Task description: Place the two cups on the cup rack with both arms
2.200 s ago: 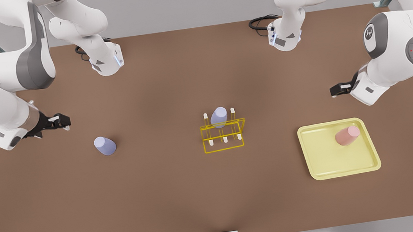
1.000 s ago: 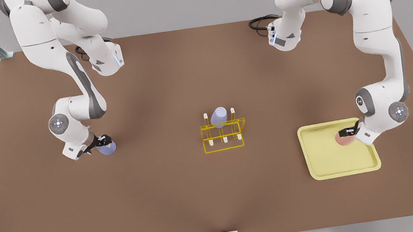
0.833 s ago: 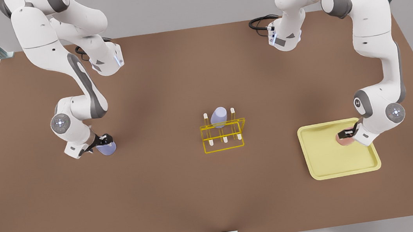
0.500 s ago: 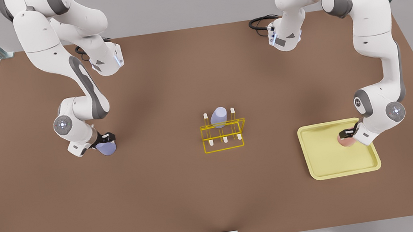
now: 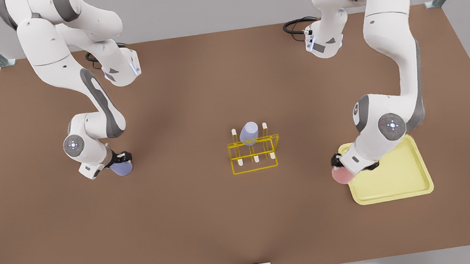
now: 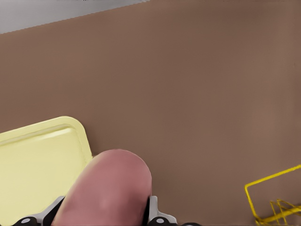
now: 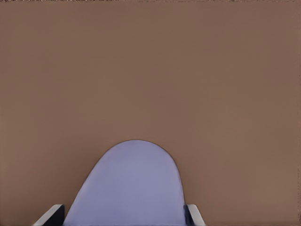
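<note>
A pale pink cup [image 5: 341,175] hangs over the tray's rack-side corner, with my left gripper [image 5: 337,165] shut on it. The left wrist view shows this pink cup [image 6: 110,186] squeezed between both fingers [image 6: 154,214]. At the front view's left, a lavender cup [image 5: 122,168] stands on the table, and my right gripper [image 5: 122,160] is shut on it. In the right wrist view that lavender cup [image 7: 131,186] sits between the fingers [image 7: 192,213]. The yellow cup rack [image 5: 253,155] stands mid-table, its corner [image 6: 275,197] showing in the left wrist view. A second lavender cup [image 5: 248,133] sits on its pegs.
A pale yellow square tray [image 5: 402,183], also seen as the tray [image 6: 37,160] in the left wrist view, lies at the front view's right. Both arm bases and a black cable [image 5: 296,26] are at the far table edge. Brown tabletop lies open between each cup and the rack.
Both arms came down onto their cups. My left gripper then carried the pink cup off the tray's middle toward the rack. My right gripper stayed at the lavender cup.
</note>
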{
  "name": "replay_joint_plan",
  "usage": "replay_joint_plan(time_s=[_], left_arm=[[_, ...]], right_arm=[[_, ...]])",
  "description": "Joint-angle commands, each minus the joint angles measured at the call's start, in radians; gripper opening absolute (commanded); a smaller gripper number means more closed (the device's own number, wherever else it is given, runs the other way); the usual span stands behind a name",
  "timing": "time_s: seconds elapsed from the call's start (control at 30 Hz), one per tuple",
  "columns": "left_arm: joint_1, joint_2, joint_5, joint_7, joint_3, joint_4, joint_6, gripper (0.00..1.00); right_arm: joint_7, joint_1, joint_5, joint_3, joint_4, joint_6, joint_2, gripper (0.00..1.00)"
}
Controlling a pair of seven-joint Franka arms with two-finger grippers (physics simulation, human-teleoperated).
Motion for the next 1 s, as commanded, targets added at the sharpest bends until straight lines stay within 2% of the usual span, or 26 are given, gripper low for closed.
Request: replay_joint_plan(time_s=[0.0,0.1,0.2,0.4,0.47,0.5,0.73,0.8,0.83,0.87,0.93,0.97], left_arm=[[-0.068,0.009,-0.005,-0.657,-0.027,0.047,-0.229,0.82],[-0.183,0.104,-0.028,-0.875,-0.05,0.263,-0.348,0.82],[-0.23,0.11,-0.078,-0.91,-0.064,0.271,-0.476,0.82],[-0.243,0.168,-0.088,-0.973,-0.073,0.267,-0.407,0.83],[-0.241,0.175,-0.088,-0.979,-0.073,0.267,-0.37,0.87],[-0.238,0.176,-0.084,-0.978,-0.073,0.267,-0.368,1.0],[-0.209,0.178,-0.08,-0.969,-0.072,0.273,-0.376,1.0],[-0.139,0.121,-0.077,-0.94,-0.066,0.357,-0.498,1.0],[-0.053,0.098,-0.075,-0.782,-0.066,0.486,-0.69,1.0],[0.022,0.058,-0.045,-0.592,-0.064,0.515,-0.781,1.0],[0.13,-0.009,0.027,-0.296,-0.07,0.515,-0.854,1.0],[0.119,-0.096,0.077,-0.173,-0.061,0.407,-0.818,1.0]], right_arm=[[-0.016,-0.008,0.001,-0.001,0.005,-0.006,0.0,0.93],[-0.02,-0.012,0.0,0.001,0.015,-0.016,0.0,0.86],[-0.02,-0.012,0.0,0.001,0.02,-0.023,0.0,0.85],[-0.017,0.017,-0.003,0.016,0.124,-0.125,-0.034,0.85],[-0.017,0.019,0.0,0.071,0.166,-0.148,-0.043,0.85],[-0.017,0.019,0.0,0.103,0.189,-0.162,-0.044,0.85],[-0.016,0.019,0.027,0.306,0.376,-0.22,-0.006,0.85],[-0.014,0.02,0.027,0.338,0.432,-0.22,0.031,0.85],[-0.014,0.028,0.026,0.349,0.466,-0.22,0.052,0.85],[-0.016,0.028,0.024,0.373,0.508,-0.22,0.078,0.85],[-0.016,0.057,0.024,0.386,0.577,-0.21,0.124,0.85],[-0.016,0.077,0.024,0.386,0.609,-0.208,0.141,0.85]])
